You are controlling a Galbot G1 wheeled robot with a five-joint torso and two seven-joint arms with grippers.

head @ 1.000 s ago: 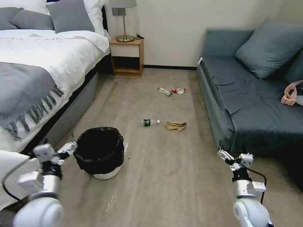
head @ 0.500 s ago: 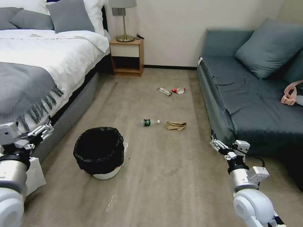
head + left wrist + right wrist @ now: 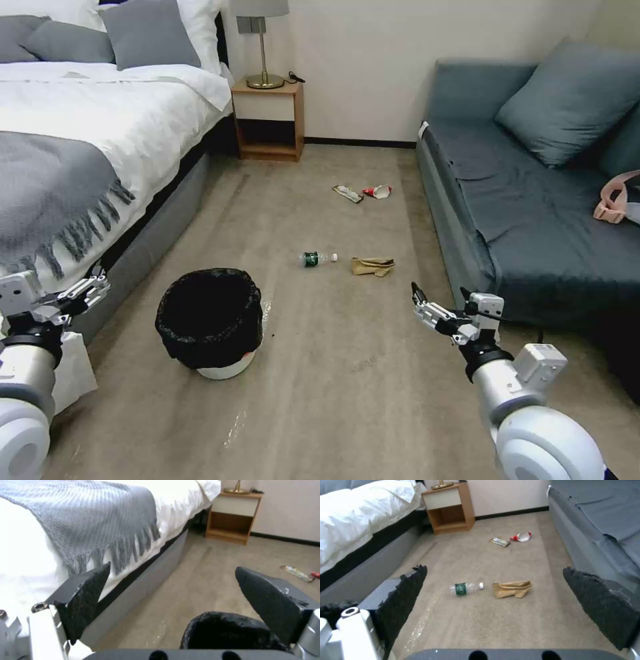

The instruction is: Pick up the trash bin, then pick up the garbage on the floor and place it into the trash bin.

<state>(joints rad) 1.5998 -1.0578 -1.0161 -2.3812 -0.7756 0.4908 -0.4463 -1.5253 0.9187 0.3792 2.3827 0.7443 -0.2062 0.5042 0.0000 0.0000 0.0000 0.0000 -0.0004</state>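
Swung inward, right claw (image 3: 437,301) gapes; left claw (image 3: 93,285) gapes beside trash bin (image 3: 210,320).

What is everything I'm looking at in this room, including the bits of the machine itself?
Round white trash bin with black bag liner: one, on the carpet near the bed.
Clear plastic bottle with green label: one, mid-floor.
Crumpled brown paper: one, beside the bottle.
Flat brown-and-white wrapper: one, farther back.
Crushed red-and-white packet: one, next to the wrapper.
White bed with grey fringed throw: one, left side.
Wooden nightstand with brass lamp: one, against the wall.
Blue-grey sofa: one, right side.
Left gripper: open, beside the bed.
Right gripper: open, above the carpet.
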